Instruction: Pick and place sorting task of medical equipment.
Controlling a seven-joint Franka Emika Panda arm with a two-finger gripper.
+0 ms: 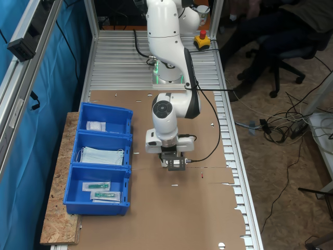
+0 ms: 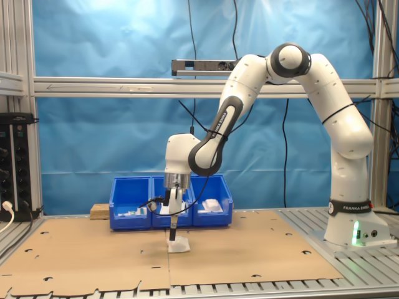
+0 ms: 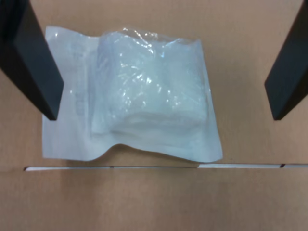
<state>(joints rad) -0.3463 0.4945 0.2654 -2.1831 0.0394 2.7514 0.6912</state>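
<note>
The claw (image 3: 161,72) hangs spread wide over the white packet (image 3: 144,96), which lies flat on the cardboard-covered tabletop (image 1: 197,208) – lower straight, centre on the padded middle, then close gently so the crinkly wrap doesn't slip

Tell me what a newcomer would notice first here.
The big white robot arm bends low over the brown cardboard, its open gripper straddling a small wrapped white packet. Beside it in the first exterior view sit three blue bins, one with pale masks.
</note>
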